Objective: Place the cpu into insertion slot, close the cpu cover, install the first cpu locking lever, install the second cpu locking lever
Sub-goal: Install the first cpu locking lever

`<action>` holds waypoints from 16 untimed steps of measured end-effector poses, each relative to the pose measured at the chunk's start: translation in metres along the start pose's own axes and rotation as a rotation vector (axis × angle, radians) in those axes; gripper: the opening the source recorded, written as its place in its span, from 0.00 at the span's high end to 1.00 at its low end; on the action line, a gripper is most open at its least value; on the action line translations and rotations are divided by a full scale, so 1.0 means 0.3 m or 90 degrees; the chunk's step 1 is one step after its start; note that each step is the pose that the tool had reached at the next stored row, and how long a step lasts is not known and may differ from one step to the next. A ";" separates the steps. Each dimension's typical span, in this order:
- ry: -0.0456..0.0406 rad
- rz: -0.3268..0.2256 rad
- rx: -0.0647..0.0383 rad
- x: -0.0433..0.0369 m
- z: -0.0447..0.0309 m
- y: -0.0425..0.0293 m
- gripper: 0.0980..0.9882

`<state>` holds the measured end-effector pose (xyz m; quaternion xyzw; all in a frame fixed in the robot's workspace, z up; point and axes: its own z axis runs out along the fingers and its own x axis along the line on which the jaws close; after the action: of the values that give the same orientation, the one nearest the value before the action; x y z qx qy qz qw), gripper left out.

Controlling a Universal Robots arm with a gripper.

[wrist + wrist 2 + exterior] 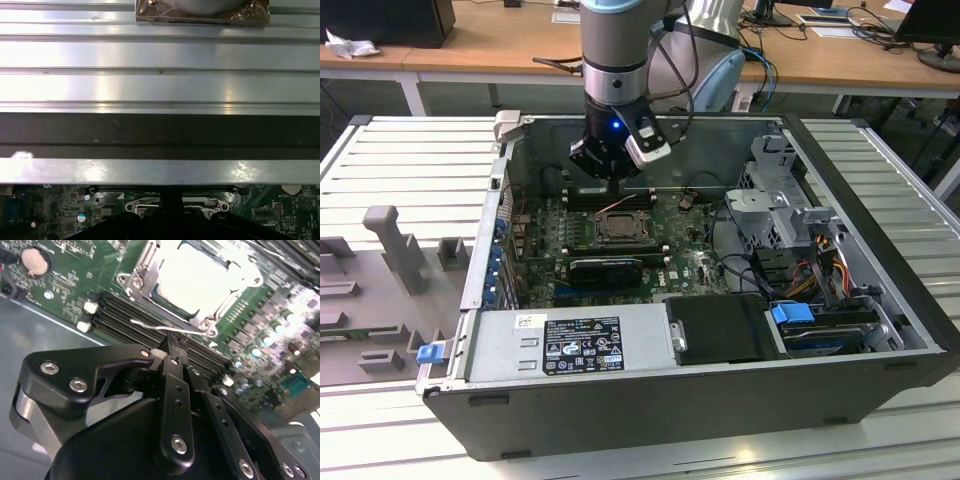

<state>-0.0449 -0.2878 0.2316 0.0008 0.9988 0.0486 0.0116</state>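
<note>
The cpu (200, 275) lies in its socket on the green motherboard (690, 255), its pale top glaring bright. The cpu cover (137, 282), a metal frame, sits around it and looks lowered. A thin wire locking lever (150, 326) stands raised from the socket's corner, slanting out over the memory slots. My gripper (172, 346) is shut, its tips just short of that wire; I cannot tell whether they touch it. In the exterior view the gripper (610, 180) hangs inside the open case, just behind the socket (620, 228). In the first wrist view the gripper (171, 200) is in front of the socket frame (135, 205).
The open computer case (880, 300) lies on a slatted metal table (410, 160). Memory slots (125, 310) run beside the socket. A power supply (570, 345), a drive cage (770, 200) and loose cables (820, 270) crowd the case. Grey fixtures (385, 235) stand at the exterior view's left.
</note>
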 end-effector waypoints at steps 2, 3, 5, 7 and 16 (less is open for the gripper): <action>-0.0007 0.000 0.001 -0.012 0.011 -0.001 0.99; -0.0007 0.000 0.002 -0.017 0.015 -0.001 0.99; -0.0007 0.000 0.005 -0.025 0.020 -0.001 0.99; -0.0007 0.000 0.006 -0.034 0.026 -0.001 0.99; 0.0001 -0.008 0.006 -0.069 0.058 0.004 0.99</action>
<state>-0.0237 -0.2850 0.2149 -0.0056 0.9989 0.0440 0.0119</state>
